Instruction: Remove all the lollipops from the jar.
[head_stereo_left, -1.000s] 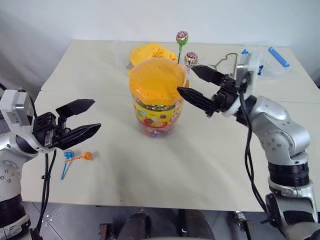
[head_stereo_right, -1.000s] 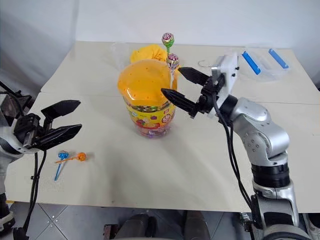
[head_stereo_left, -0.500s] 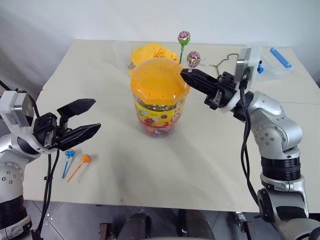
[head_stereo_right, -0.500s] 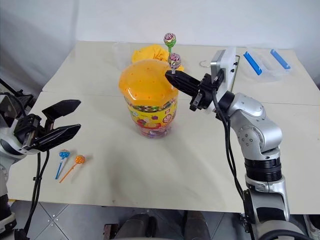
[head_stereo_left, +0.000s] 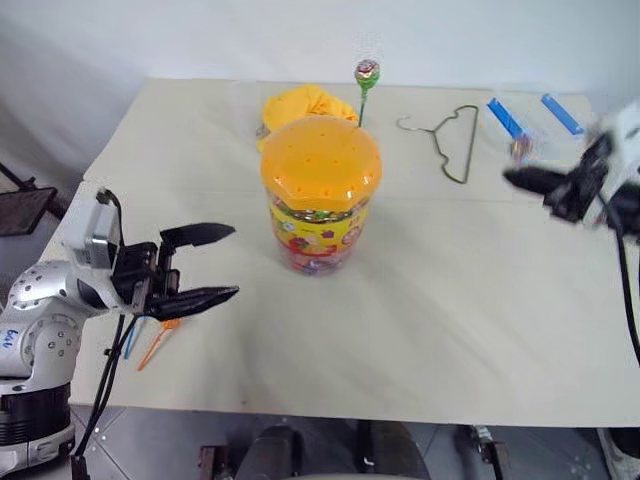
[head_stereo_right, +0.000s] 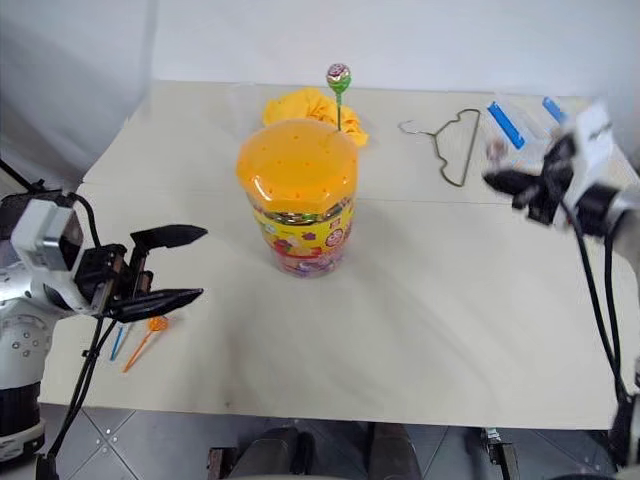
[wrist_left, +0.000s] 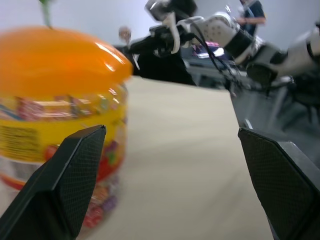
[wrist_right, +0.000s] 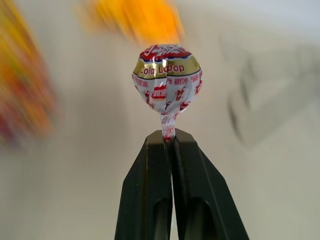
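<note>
Left eye view gives me the whole layout, so I start with the desk (head_stereo_left: 430, 330), pale and wide, with the jar (head_stereo_left: 320, 190) standing near its middle, orange domed lid on, label facing me. Behind the jar, toward the far edge, sits a yellow cloth lump (head_stereo_left: 300, 103), and toward the far right corner a wire hanger (head_stereo_left: 452, 140) and a clear box with blue clips (head_stereo_left: 530, 118). My left end effector (head_stereo_left: 205, 265) hovers over the near left part of the desk with its two fingers spread wide and nothing between them, pointing toward the jar. My right end effector (wrist_right: 169, 145) is out over the right edge, pinched tight on the stick of a lollipop (wrist_right: 167, 82) with a red and gold wrapper. One green-stick lollipop (head_stereo_left: 366, 72) stands up from the back of the jar's lid, and two more, one blue-stick (head_stereo_right: 118, 342) and one orange-stick (head_stereo_right: 148, 335), lie on the desk near the near left corner, just below my left end effector. I judge the step in hand to be carrying the third candy away; next I should lower it to the desk, release, then go back for the green one, gripping low on its stick. The right arm is smeared in the head views, its stick is hidden by the fingers, and I cannot tell what lies inside the jar behind the label.
</note>
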